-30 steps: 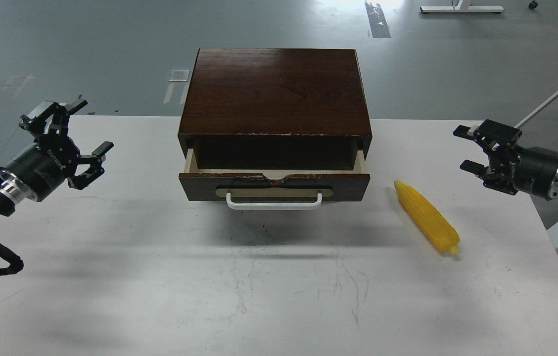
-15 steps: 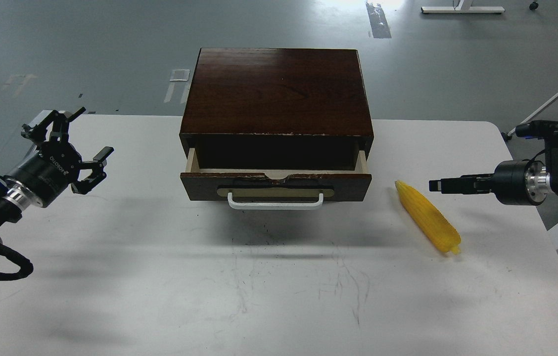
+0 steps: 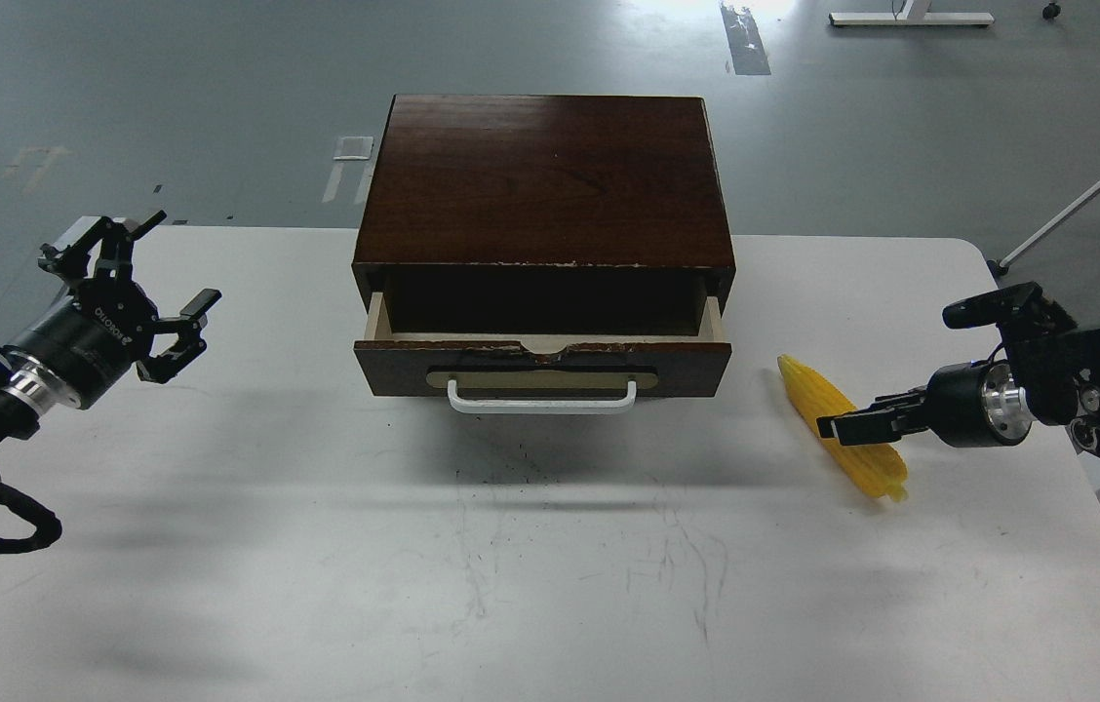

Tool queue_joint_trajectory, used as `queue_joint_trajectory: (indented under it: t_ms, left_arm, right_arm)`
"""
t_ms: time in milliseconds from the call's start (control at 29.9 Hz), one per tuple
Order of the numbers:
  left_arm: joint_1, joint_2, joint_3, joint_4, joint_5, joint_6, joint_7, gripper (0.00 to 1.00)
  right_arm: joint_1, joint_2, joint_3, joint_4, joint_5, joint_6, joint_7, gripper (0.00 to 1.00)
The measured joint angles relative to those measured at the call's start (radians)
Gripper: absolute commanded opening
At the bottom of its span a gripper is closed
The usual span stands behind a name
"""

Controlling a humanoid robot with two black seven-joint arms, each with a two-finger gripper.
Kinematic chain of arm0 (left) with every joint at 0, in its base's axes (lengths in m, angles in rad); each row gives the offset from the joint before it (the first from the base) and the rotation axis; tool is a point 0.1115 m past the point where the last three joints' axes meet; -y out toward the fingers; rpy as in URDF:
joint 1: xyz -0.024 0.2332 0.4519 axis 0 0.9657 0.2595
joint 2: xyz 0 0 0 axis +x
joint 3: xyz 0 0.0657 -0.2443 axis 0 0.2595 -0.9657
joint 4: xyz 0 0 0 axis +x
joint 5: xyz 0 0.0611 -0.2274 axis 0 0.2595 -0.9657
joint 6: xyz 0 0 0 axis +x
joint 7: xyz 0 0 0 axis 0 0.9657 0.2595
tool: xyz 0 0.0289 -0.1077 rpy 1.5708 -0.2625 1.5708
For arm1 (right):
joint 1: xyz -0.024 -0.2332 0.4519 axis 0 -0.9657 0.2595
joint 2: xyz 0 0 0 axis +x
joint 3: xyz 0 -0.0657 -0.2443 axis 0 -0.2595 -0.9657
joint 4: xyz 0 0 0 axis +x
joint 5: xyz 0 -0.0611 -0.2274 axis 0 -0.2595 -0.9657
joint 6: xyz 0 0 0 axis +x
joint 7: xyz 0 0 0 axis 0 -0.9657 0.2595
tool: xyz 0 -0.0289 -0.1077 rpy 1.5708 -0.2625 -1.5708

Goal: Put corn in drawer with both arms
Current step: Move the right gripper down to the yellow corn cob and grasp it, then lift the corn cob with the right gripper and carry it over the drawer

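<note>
The yellow corn lies on the white table, to the right of the drawer, pointing away and to the left. The drawer with its white bar handle is pulled partly out of the dark wooden box, and what shows of its inside is dark. My right gripper comes in from the right and sits over the middle of the corn. It is seen edge-on, so its fingers cannot be told apart. My left gripper is open and empty above the table's left side, well left of the drawer.
The table's right edge runs close behind my right arm. A white chair base stands on the grey floor beyond the table's right corner. White tape marks lie on the floor behind the box.
My right gripper has swung down and left from beside the table's right edge onto the middle of the corn. The left gripper has barely moved. The corn and drawer have stayed put.
</note>
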Motion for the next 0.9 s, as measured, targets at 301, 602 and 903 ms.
queue_joint_trajectory:
  t_ms: [301, 602, 903]
  left_arm:
    - [0.0, 0.007, 0.0, -0.001, 0.002, 0.0, 0.0, 0.99]
    - [0.0, 0.008, -0.003, -0.001, 0.003, 0.0, 0.0, 0.99]
    - [0.0, 0.009, -0.014, -0.004, 0.003, 0.0, 0.0, 0.99]
  right_arm:
    - [-0.002, -0.008, -0.018, 0.007, 0.001, 0.0, 0.0, 0.02]
    - [0.034, -0.092, 0.011, 0.058, 0.012, -0.029, 0.0, 0.0]
    - [0.27, -0.245, 0.153, 0.165, 0.053, -0.036, 0.0, 0.02]
